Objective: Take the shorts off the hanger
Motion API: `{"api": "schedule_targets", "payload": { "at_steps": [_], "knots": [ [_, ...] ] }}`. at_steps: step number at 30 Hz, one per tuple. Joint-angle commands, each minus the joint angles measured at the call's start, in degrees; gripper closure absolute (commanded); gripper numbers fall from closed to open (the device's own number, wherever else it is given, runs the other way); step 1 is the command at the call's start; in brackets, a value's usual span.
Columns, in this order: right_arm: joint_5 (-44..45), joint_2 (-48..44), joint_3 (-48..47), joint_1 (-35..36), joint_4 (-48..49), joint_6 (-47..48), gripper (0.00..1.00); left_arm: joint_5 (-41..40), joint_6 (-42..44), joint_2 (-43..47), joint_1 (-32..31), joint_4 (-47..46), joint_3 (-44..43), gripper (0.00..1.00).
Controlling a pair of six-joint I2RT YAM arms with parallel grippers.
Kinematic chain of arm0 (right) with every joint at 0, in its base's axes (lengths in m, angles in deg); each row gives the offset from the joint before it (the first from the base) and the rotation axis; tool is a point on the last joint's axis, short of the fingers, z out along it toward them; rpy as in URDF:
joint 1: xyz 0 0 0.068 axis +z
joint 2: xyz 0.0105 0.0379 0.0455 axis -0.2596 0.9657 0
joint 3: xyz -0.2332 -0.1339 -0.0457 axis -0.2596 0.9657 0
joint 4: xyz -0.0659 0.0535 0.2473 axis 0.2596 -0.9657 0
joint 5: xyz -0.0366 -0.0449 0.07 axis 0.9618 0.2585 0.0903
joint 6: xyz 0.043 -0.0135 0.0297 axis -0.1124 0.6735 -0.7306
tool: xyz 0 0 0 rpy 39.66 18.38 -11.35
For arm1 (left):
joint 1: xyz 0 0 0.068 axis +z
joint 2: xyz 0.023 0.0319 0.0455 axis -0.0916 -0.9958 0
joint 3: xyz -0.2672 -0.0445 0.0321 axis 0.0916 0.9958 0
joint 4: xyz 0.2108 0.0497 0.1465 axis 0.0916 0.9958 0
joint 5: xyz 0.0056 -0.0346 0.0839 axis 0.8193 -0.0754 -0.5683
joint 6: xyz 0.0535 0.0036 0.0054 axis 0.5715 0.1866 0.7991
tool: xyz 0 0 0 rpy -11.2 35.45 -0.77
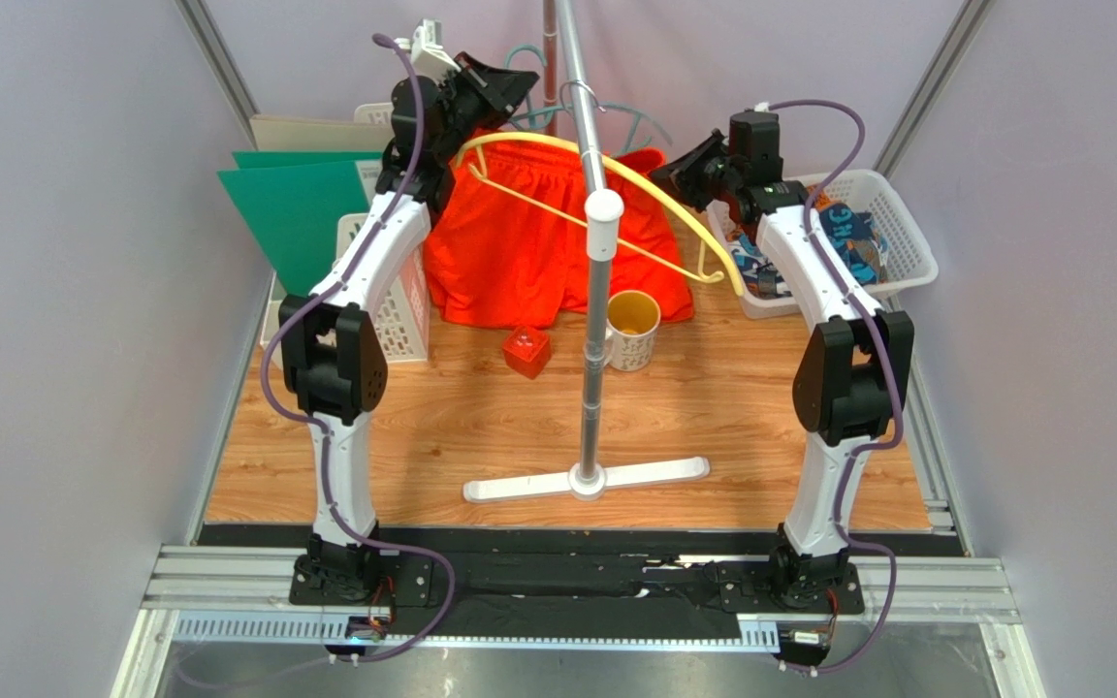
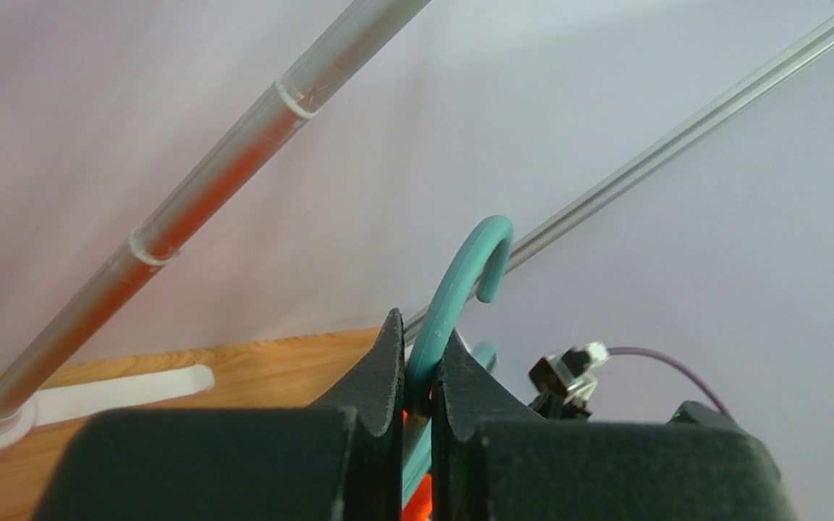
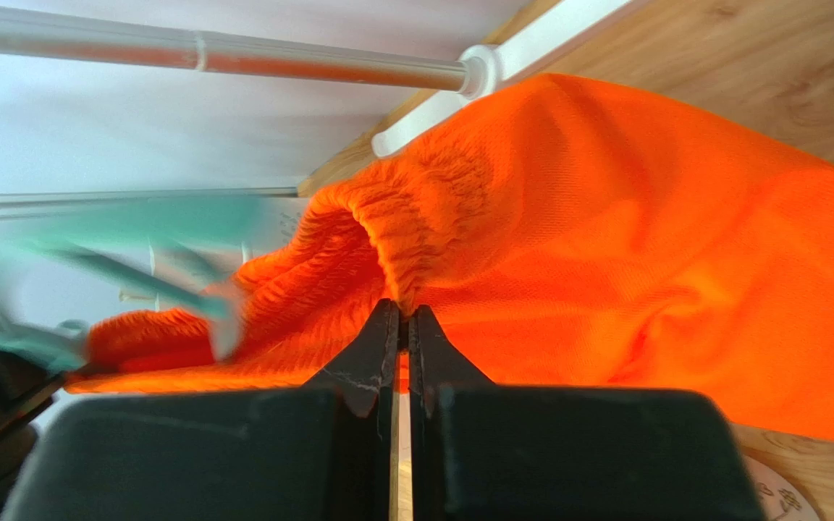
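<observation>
Above the table, seen from overhead, my left gripper (image 1: 499, 85) was clamped shut high behind the rack pole (image 1: 597, 277). My right gripper (image 1: 671, 167) was closed on the orange shorts (image 1: 550, 255), which hung between my two arms. A yellow hanger (image 1: 667, 197) on the pole sat close to my right wrist, and a careless pull could have knocked it loose.

At my left wrist, the jaws pinched the teal hanger (image 2: 465, 271) just below its hook. That thin, round neck might have twisted under a sideways tug.

At my right wrist, only a small fold of gathered waistband sat between the fingertips. The cloth could have slipped free, or the elastic could have snagged on the hanger's arm.
</observation>
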Motion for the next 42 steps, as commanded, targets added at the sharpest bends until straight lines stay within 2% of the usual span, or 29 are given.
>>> {"api": "schedule_targets", "payload": {
  "at_steps": [1,6,8,11,12,13,14,16,18,19,22,26,30,32,38,42],
  "knots": [
    [5.4,-1.4,1.9,-2.9,0.9,-1.2,1.0,-0.8,-1.4,1.7,1.4,-6.7,-5.2,1.0],
    [1.3,2.0,-1.5,-4.3,2.6,0.0,1.0,-0.2,0.0,1.4,1.6,-5.1,-6.3,1.0],
    [-5.2,3.5,-2.6,-3.8,4.8,0.8,1.0,0.2,0.4,0.0,1.6,-2.3,-9.3,1.0],
    [-13.1,6.6,-5.8,-2.7,7.7,2.3,1.0,1.0,-1.2,-1.1,1.6,-3.0,-10.1,1.0],
    [-14.7,7.2,-6.4,-2.7,8.1,2.2,0.97,1.0,-1.4,-1.2,1.6,-3.1,-10.1,1.0],
    [-17.2,8.0,-6.8,-2.9,8.4,1.7,0.79,1.2,-1.8,-1.4,1.6,-3.1,-10.1,1.0],
    [-18.2,8.3,-7.0,-3.8,8.5,1.0,0.69,1.3,-2.0,-1.9,1.7,-3.0,-10.5,1.0],
    [-20.1,8.3,-6.9,-5.0,9.4,0.2,0.56,3.1,-3.2,-3.0,2.1,-2.3,-11.8,1.0],
    [-21.4,7.8,-6.5,-7.0,11.7,0.0,0.5,5.5,-3.5,-5.1,2.3,-1.2,-15.0,1.0],
    [-22.4,7.5,-6.5,-7.4,12.4,0.0,0.43,6.1,-3.4,-5.6,2.3,0.4,-15.9,1.0],
    [-23.8,5.9,-5.9,-8.6,16.4,0.2,0.33,8.6,-2.1,-6.6,2.2,1.2,-17.6,1.0],
    [-25.3,4.5,-4.8,-8.9,23.5,-1.6,0.23,11.7,0.9,-6.4,2.5,3.0,-18.5,1.0],
    [-27.0,4.7,-2.4,-8.9,38.4,-6.1,0.14,14.6,-0.7,-6.9,3.2,1.8,-18.7,1.0],
    [-27.6,6.8,-4.9,-8.8,42.4,-6.2,0.11,15.8,-2.6,-7.3,3.3,0.3,-18.7,1.0],
    [-30.1,11.9,-13.4,-8.0,42.2,-5.1,0.1,18.6,-5.6,-7.6,3.3,-2.3,-18.7,1.0],
    [-30.9,12.4,-12.8,-6.1,45.4,-4.4,0.17,19.3,-6.5,-7.8,3.3,-2.5,-18.6,1.0]
  ]
}}
